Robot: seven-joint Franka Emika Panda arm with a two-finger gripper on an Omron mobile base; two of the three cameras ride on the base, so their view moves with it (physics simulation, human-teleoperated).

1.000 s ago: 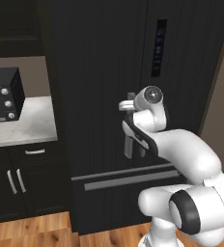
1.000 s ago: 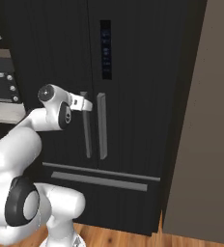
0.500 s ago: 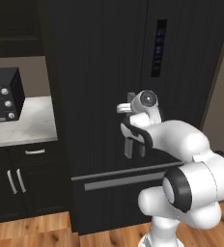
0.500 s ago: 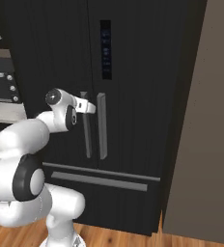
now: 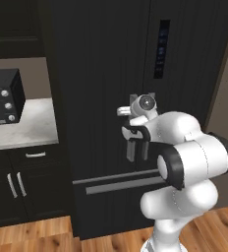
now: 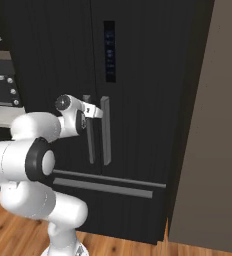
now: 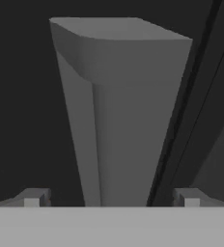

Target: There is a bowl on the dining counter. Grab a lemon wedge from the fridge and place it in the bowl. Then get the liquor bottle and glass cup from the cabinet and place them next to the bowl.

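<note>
Reaching with the end effector (image 7: 112,198) at the fridge (image 5: 106,74), fingertips (image 7: 33,198) spread apart on either side of a vertical grey handle (image 7: 119,120); fridge doors closed, toaster oven (image 5: 3,96) sitting on the worktop (image 5: 22,128) alongside.

A black toaster oven (image 5: 2,96) sits on the pale counter (image 5: 25,129).

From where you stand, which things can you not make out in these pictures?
- Inside of the fridge: both base views, hidden by its shut black doors.
- Left door handle: hand view, its lower end is cut off by the bottom of the picture.
- Fingers: hand view, whether they touch the handle is not clear.
</note>
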